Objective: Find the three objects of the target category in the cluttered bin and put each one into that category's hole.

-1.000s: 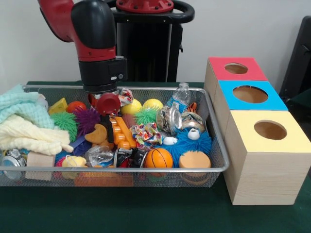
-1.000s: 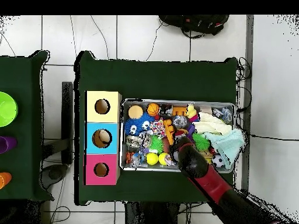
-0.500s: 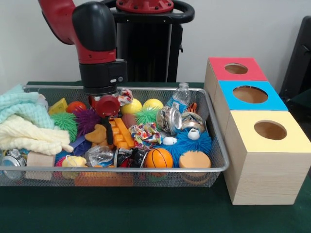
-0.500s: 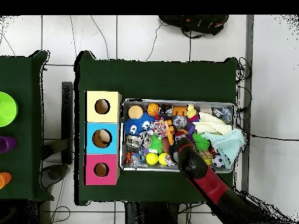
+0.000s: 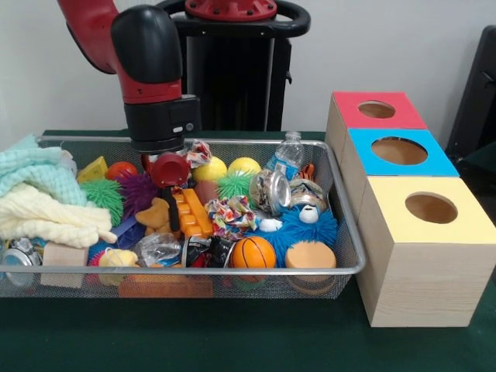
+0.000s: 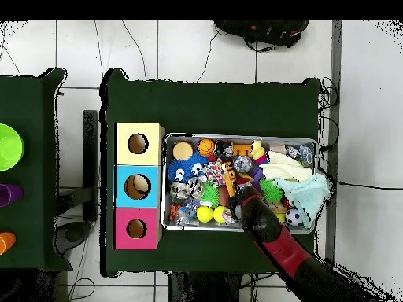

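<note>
Wire bin (image 5: 341, 203) long axis left-right, gripper (image 5: 172, 205) among toys

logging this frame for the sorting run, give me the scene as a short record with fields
bin: wire mesh basket, crowded with toys, balls, cloths, a plastic bottle
boxes: three beside the bin, tops red, blue, yellow, one round hole each
gripper: down inside the bin by the orange toy block
gripper state: cannot tell
held object: none visible
</note>
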{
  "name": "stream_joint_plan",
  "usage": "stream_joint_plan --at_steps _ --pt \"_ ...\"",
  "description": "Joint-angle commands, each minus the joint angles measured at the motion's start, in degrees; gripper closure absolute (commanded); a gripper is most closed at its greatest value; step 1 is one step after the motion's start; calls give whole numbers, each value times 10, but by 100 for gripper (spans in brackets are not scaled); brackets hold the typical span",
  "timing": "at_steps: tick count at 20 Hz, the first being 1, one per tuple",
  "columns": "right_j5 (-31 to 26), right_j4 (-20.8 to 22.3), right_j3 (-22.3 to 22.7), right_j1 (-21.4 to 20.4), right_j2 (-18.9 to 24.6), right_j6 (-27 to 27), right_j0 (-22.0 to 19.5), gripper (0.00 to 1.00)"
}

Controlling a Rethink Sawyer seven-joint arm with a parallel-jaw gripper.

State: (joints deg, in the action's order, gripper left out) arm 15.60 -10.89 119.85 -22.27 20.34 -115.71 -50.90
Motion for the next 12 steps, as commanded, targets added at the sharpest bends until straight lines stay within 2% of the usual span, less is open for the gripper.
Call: stream_joint_plan --at_steps 1,3,4,10,12 --pt "-30 -4 53 41 52 -149 8 0" --pt "-27 -3 55 41 54 -151 6 0" --pt "-27 -2 55 42 56 -150 5 100" --pt "-28 -12 58 38 54 -157 10 100" --pt "-26 -27 60 22 35 -161 30 100"
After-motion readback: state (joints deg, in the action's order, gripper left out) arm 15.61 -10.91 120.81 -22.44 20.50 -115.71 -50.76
